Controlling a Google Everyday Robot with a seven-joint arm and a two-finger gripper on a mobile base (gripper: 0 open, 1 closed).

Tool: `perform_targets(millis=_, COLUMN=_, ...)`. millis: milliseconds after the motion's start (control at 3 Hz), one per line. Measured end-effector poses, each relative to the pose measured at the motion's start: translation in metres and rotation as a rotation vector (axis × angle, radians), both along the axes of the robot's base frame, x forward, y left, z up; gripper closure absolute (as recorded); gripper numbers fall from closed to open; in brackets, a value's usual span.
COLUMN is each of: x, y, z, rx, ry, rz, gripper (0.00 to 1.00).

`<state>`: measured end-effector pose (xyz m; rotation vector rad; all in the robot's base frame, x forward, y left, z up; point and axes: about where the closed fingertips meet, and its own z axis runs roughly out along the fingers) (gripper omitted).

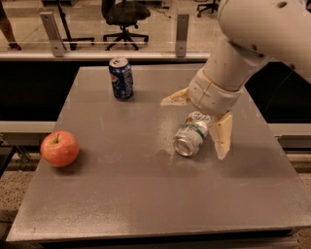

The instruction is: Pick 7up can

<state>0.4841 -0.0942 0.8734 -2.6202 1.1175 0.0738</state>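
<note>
The 7up can [190, 134] is silvery-white with a green band. It lies on its side on the grey table [121, 194], right of centre, its open end facing me. My gripper [197, 124] hangs over it on the white arm, open. One cream finger [173, 99] points left behind the can. The other finger [221, 136] points down just right of the can. The can lies between the fingers and still rests on the table.
A dark blue Pepsi can [121, 78] stands upright at the back of the table. A red apple [60, 148] sits near the left edge. Behind the table are a glass rail and office chairs [124, 14].
</note>
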Motion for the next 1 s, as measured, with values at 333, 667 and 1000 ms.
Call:
perform_targets(millis=333, x=0.003, y=0.002, z=-0.012, rx=-0.065, ry=-0.004, rz=0.091, gripper=0.0)
perform_targets(millis=667, x=0.003, y=0.001, z=-0.022, rx=-0.133, ry=0.001, rz=0.16, gripper=0.11)
perform_targets(millis=1000, x=0.004, y=-0.001, z=-0.026, rx=-0.178, ry=0.007, rz=0.189, gripper=0.34)
